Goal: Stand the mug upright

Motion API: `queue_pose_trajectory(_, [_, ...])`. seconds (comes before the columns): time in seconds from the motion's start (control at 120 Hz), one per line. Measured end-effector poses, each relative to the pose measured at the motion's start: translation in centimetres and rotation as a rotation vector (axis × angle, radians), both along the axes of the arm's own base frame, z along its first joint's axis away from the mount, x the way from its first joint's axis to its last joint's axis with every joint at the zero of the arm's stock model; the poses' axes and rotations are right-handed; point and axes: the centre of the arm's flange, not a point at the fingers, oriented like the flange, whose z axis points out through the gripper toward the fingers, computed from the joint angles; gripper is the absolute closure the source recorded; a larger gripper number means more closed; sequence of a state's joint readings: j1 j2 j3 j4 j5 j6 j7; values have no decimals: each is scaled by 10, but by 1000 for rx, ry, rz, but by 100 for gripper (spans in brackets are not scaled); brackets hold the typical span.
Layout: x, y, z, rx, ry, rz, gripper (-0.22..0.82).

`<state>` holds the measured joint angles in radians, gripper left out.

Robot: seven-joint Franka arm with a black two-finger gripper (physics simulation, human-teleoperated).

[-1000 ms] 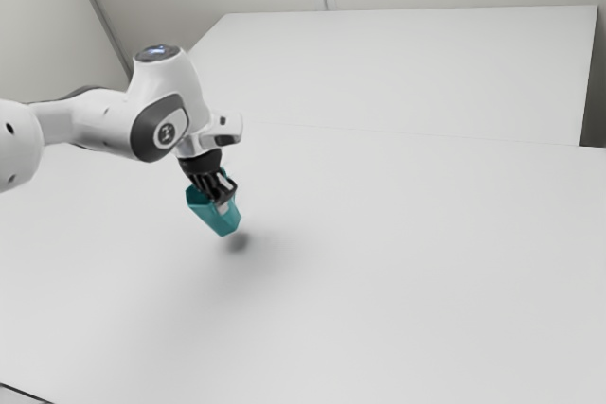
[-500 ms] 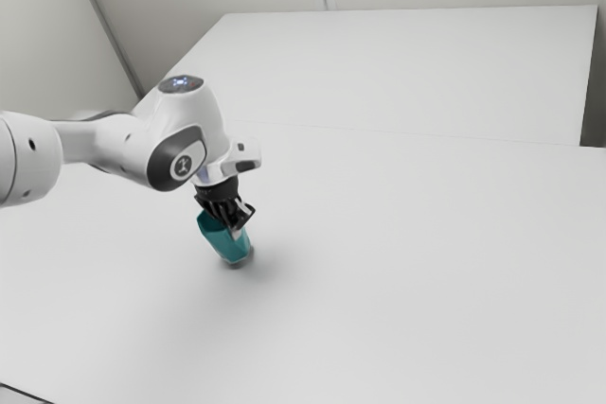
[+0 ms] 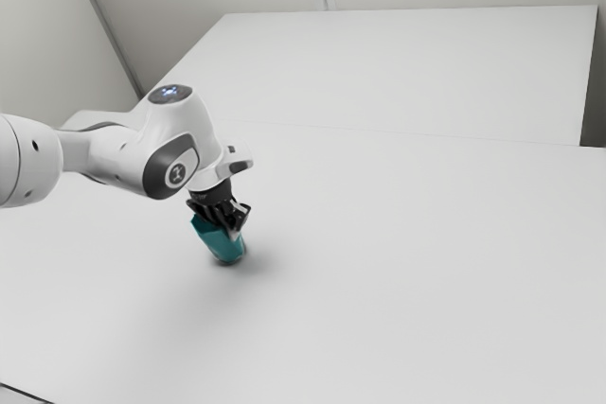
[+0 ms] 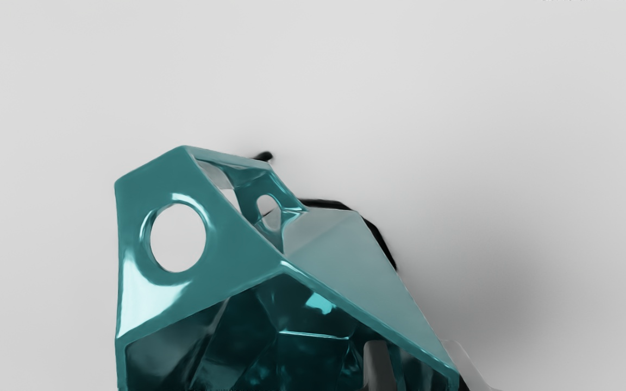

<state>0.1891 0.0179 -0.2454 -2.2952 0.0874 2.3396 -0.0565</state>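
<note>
Teal and faceted, the mug [image 3: 221, 246] hangs in the tool [image 4: 419, 364] at a slant, its open mouth up and toward the exterior view's left, its base [image 3: 228, 260] down and toward the exterior view's right. The tool is closed on the mug's wall: one finger [image 4: 379, 366] reaches into the cup, the other [image 4: 462, 361] lies along the outside, and the wall is pinched between them, so they stand only slightly apart. The pierced part [image 4: 237, 231], which looks like the handle, is away from that grip.

As for progress, I judge that the grasp is sound and that the mouth faces more upward than sideways, so much of the righting seems done. The base is right down by the counter [image 3: 398, 253], with a dark shadow close under it; whether one edge touches, I cannot tell. What the task sentence wants is not yet there, since the mug leans and does not stand flat on its bottom. Left to do, it seems, are taking out that lean, settling the whole base and letting go; freed at this slant, it could tip over.
</note>
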Motion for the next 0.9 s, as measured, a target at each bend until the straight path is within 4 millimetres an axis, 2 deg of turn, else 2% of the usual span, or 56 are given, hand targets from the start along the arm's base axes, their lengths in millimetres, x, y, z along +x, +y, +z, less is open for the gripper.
queue_pose_trajectory(0.1, [0,0,4,0,-14,10,36])
queue_pose_trajectory(0.2, [1,-1,21,5,-41,17,23])
queue_pose_trajectory(0.325, [-3,-11,47,17,-68,8,13])
queue_pose_trajectory(0.408, [-3,-24,69,23,-84,-9,9])
queue_pose_trajectory(0.475, [-2,-26,86,23,-88,-3,6])
queue_pose_trajectory(0.6, [11,-24,138,-19,-100,40,3])
queue_pose_trajectory(0.683, [25,-34,193,-49,-123,39,2])
queue_pose_trajectory(0.75, [31,-44,228,-65,-131,27,2])
queue_pose_trajectory(0.85, [30,-47,272,-75,-126,24,1])
queue_pose_trajectory(0.9, [31,-45,284,-78,-111,27,1])
